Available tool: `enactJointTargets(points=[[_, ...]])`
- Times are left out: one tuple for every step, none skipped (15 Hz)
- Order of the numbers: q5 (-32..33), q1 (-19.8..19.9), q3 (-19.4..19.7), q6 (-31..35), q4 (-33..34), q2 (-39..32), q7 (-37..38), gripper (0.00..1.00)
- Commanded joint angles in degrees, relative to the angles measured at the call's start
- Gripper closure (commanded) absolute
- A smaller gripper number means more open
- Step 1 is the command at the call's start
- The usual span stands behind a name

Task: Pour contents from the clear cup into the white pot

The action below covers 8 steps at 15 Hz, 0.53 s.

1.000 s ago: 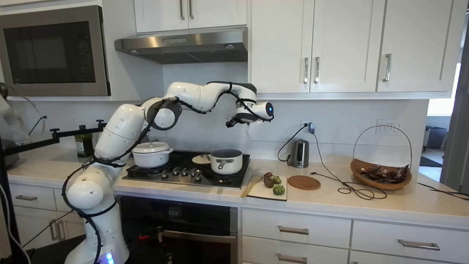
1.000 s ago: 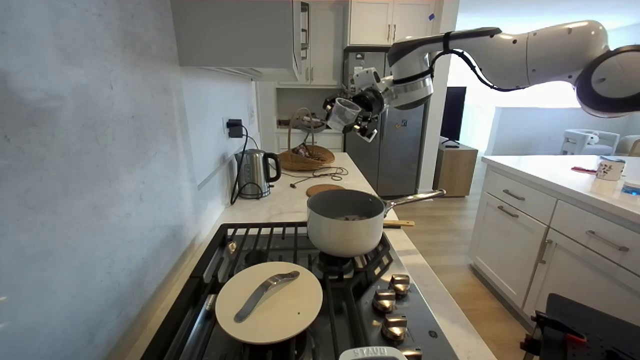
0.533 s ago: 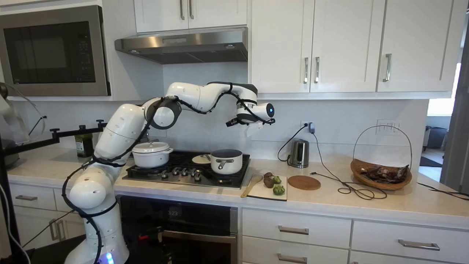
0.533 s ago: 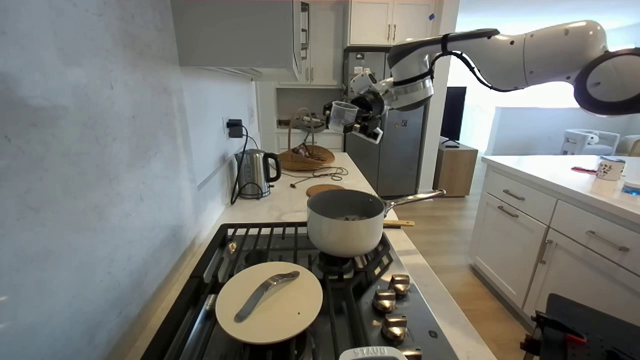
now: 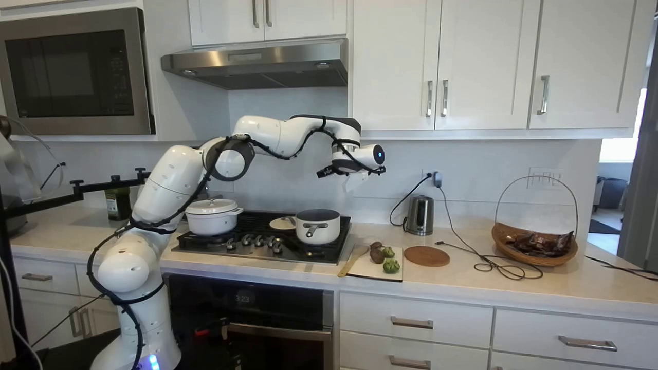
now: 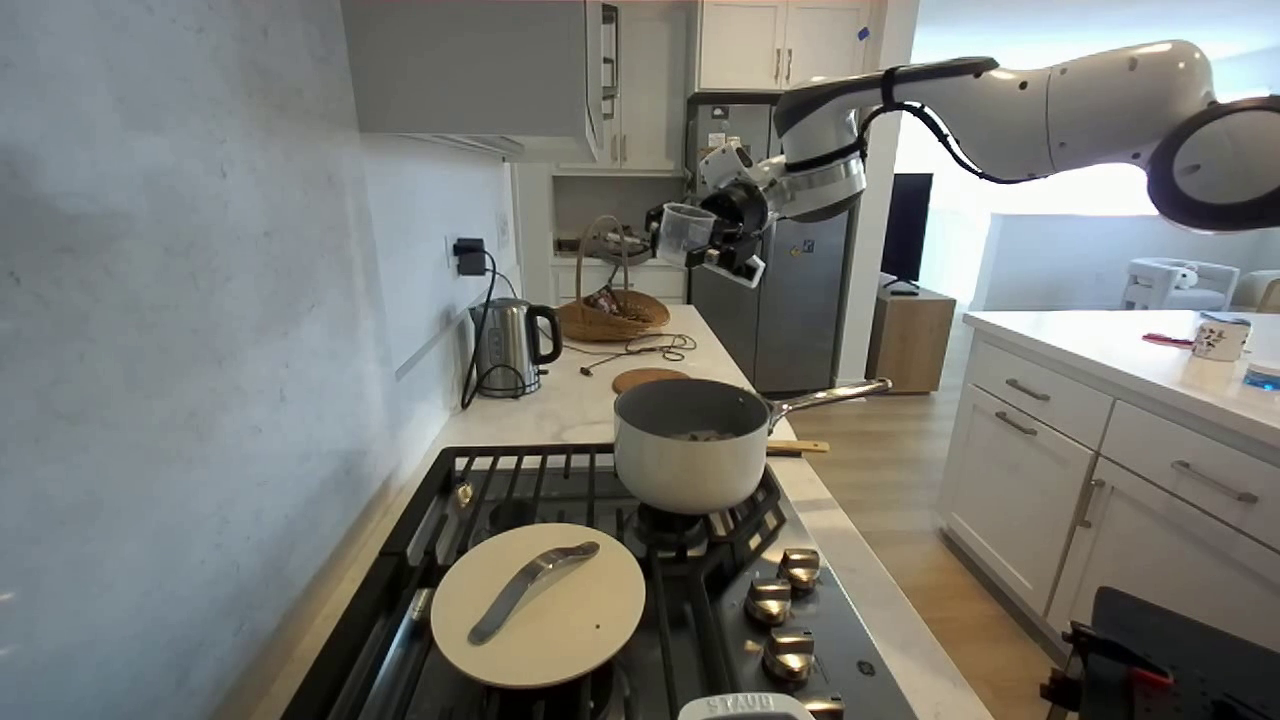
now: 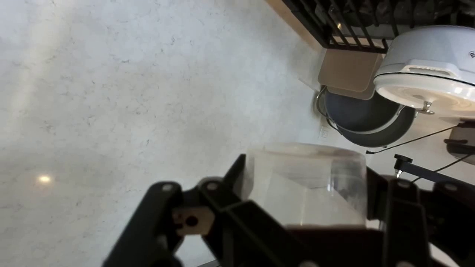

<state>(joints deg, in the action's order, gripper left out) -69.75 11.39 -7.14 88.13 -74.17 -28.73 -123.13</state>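
Observation:
My gripper [image 7: 304, 180] is shut on the clear cup [image 6: 684, 238], one finger [image 7: 237, 172] against each side of it. Nearly upright, the cup has its rim facing up and stands high above the counter. No contents show through its wall. The white pot [image 6: 690, 470], open and grey inside, sits on the front burner with some pale pieces at its bottom. In both exterior views the cup is well above the pot's rim; an exterior view puts it to the right of the pot [image 5: 320, 234]. In that view the cup [image 5: 354, 182] is faint against the wall.
A lidded white pot [image 5: 212, 223] stands on the left of the stove, and a round cream lid [image 6: 540, 630] lies on the grates. Right of the stove are a cutting board [image 5: 367, 270] with vegetables and a steel kettle [image 5: 420, 216]. A range hood [image 5: 257, 64] juts out above.
Over the last second the gripper has turned a little, bringing the cup from a tilt to nearly upright. In the last half second hardly anything has moved.

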Motion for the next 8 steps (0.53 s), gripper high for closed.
enactJointTargets(points=[[-1.5,-1.7,2.5,1.1,1.9,-1.4,1.2,0.65],[-1.7,-1.6,3.0,1.6,1.9,-1.7,1.5,0.65],[-2.0,-1.5,3.4,2.1,1.8,-1.8,1.3,0.65],[-2.4,-1.0,3.8,2.3,1.4,-1.8,1.9,0.65],[-3.0,-0.7,4.4,3.1,0.9,-1.7,1.8,0.65],[-3.6,-0.3,4.9,3.3,0.6,-1.7,2.0,0.65],[-4.1,-0.1,5.6,3.9,0.1,-1.5,2.1,0.65],[-4.8,0.3,6.2,4.6,-0.4,-1.2,2.5,0.65]])
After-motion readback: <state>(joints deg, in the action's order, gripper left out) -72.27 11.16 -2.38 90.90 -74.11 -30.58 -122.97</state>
